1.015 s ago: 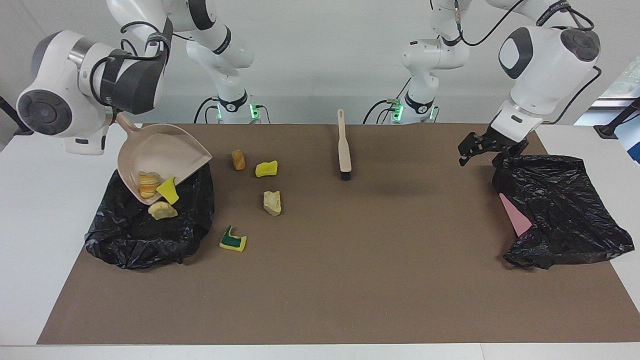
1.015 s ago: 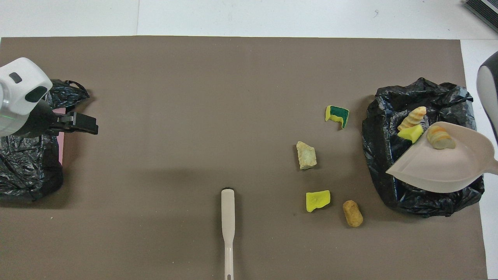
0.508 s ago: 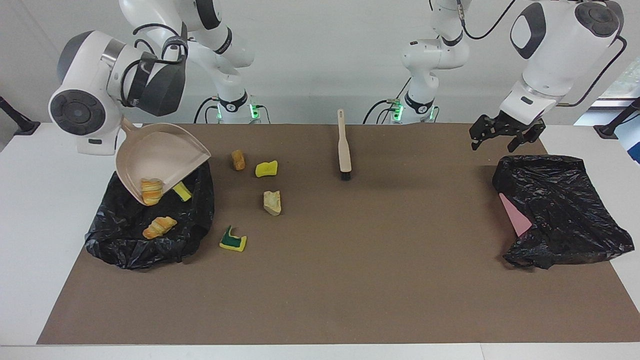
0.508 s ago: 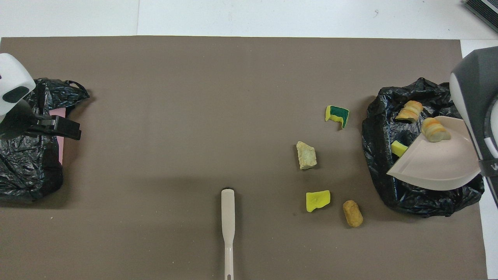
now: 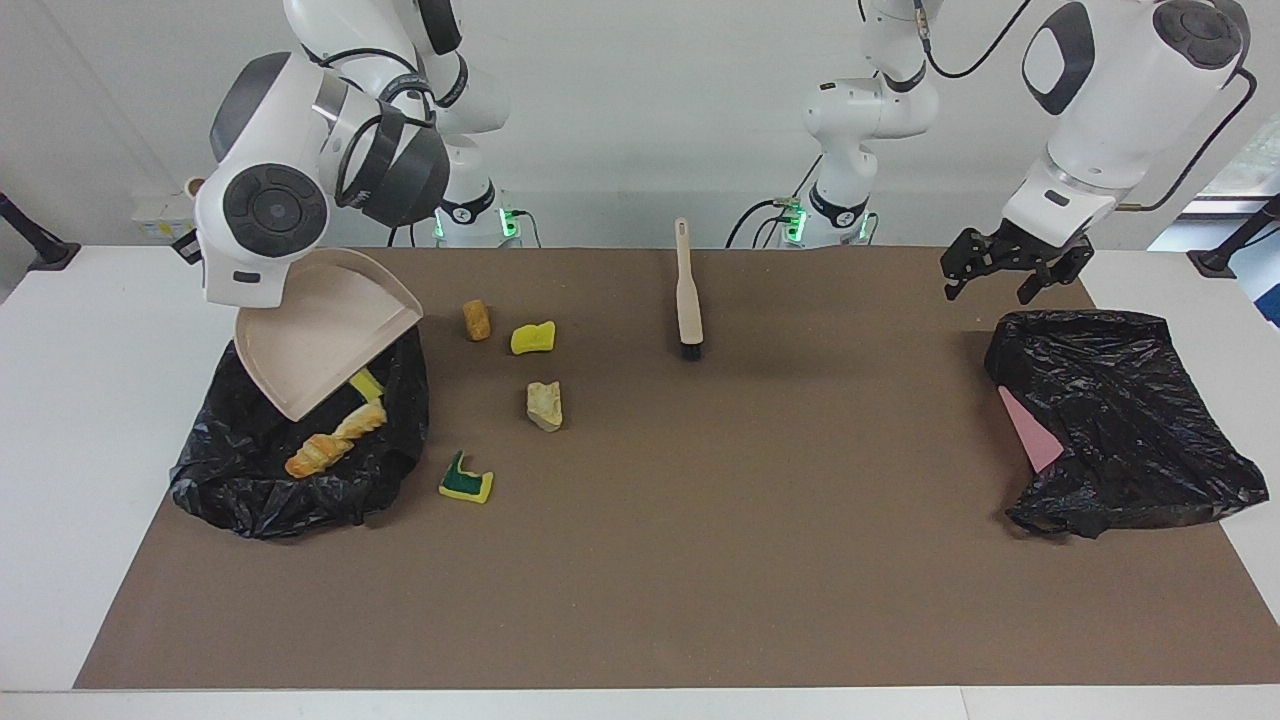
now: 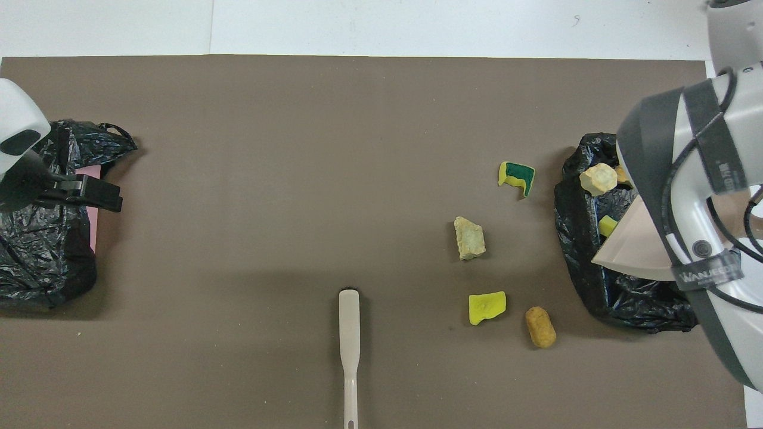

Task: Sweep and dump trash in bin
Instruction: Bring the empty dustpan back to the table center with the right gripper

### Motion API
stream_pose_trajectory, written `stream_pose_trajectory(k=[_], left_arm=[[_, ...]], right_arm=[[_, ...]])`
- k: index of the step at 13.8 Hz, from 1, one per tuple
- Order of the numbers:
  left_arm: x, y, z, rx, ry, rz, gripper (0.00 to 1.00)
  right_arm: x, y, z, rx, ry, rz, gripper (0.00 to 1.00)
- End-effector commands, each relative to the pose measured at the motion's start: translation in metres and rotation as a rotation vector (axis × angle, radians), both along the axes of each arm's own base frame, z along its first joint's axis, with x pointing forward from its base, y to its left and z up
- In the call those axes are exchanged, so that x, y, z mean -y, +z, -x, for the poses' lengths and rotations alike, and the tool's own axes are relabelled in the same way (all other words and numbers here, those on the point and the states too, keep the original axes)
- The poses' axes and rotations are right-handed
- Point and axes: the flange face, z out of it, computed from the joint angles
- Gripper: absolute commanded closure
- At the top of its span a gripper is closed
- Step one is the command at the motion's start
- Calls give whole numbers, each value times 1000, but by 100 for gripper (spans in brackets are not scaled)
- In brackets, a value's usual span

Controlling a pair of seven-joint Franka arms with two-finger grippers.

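A beige dustpan (image 5: 318, 340) (image 6: 632, 250) hangs tilted and empty over a black bin bag (image 5: 250, 480) (image 6: 587, 262) at the right arm's end. My right gripper holds its handle, hidden by the arm's wrist (image 5: 265, 215). In the bag lie a croissant (image 5: 318, 453), a bread piece (image 6: 598, 177) and a yellow sponge bit (image 6: 608, 225). On the mat beside the bag lie a green-backed sponge (image 5: 466, 485) (image 6: 517, 176), a tan bread chunk (image 5: 545, 405), a yellow sponge (image 5: 533, 337) and a brown cork-like lump (image 5: 476, 320). My left gripper (image 5: 1005, 270) (image 6: 104, 196) hangs open and holds nothing.
A beige brush (image 5: 688, 290) (image 6: 349, 351) lies mid-mat, near the robots. A second black bag (image 5: 1120, 420) (image 6: 42, 256) with a pink flat piece (image 5: 1030, 430) sits at the left arm's end, under the left gripper. A brown mat (image 5: 700, 560) covers the white table.
The right arm tipped the dustpan steeper, and the croissant, the sponge bit and the bread slid out into the bag. The left gripper rose off the second bag, then stayed still.
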Motion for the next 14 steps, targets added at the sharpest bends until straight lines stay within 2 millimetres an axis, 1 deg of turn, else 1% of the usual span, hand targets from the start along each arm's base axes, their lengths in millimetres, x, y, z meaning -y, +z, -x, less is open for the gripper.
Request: stream_pose_trajectory(k=[1, 2, 3, 4, 5, 6, 7, 8, 10, 11, 12, 14], left_arm=[[-1, 21, -4, 30, 13, -15, 0], [-1, 26, -7, 50, 1, -13, 0], [-1, 26, -6, 53, -1, -11, 0], [-2, 25, -5, 50, 2, -12, 0], [-2, 23, -3, 42, -1, -13, 0], [-4, 22, -3, 42, -10, -13, 0], [-10, 22, -5, 47, -10, -11, 0], [-17, 22, -6, 51, -8, -5, 0], [-18, 21, -6, 56, -11, -3, 0], [-17, 21, -6, 56, -18, -3, 0], [-17, 21, -6, 56, -26, -3, 0], [-16, 21, -6, 56, -26, -3, 0]], right_arm=[[0, 8, 6, -7, 68, 42, 100], [-1, 12, 7, 0, 68, 50, 100], [-2, 15, 8, 7, 70, 44, 100], [-5, 29, 14, 39, 69, 35, 100], [-13, 45, 22, 80, 79, 31, 100], [-27, 57, 29, 124, 86, 30, 100], [-34, 62, 33, 165, 71, 27, 100], [-38, 63, 35, 200, 43, 15, 100], [-51, 51, 36, 308, -79, -47, 100], [-65, 48, 33, 404, -144, -110, 100], [-79, 50, 30, 499, -195, -151, 100], [-100, 49, 23, 611, -256, -185, 100]])
